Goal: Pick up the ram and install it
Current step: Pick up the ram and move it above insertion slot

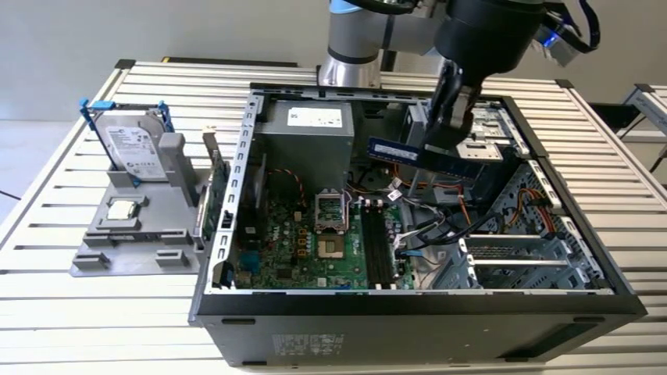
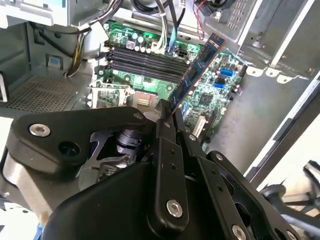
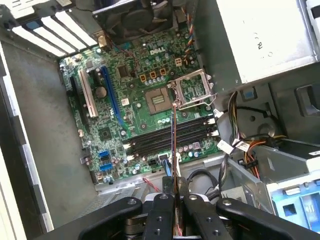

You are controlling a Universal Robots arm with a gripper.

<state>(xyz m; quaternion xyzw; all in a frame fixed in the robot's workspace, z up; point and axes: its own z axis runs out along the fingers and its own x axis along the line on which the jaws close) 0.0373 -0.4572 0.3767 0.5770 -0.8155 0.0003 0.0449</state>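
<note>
The black gripper (image 1: 443,145) is clamped on the long, flat blue ram stick (image 1: 396,151), holding it above the green motherboard's empty black memory slots (image 1: 377,244). The pickup looks done, and the stick is not yet seated.

In the exterior view a white label on the hard drive (image 1: 136,147), a pale sticker on the power supply (image 1: 315,117) and a grey sticker on the computer case's (image 1: 417,332) near outer wall all carry print too fine to make out. On the ram (image 1: 399,151) sits a small pale label, equally unreadable. In the first wrist view the motherboard (image 3: 130,80) bears a short white printed word beside its fan-side edge, and the power supply shows a few tiny dark marks.
</note>
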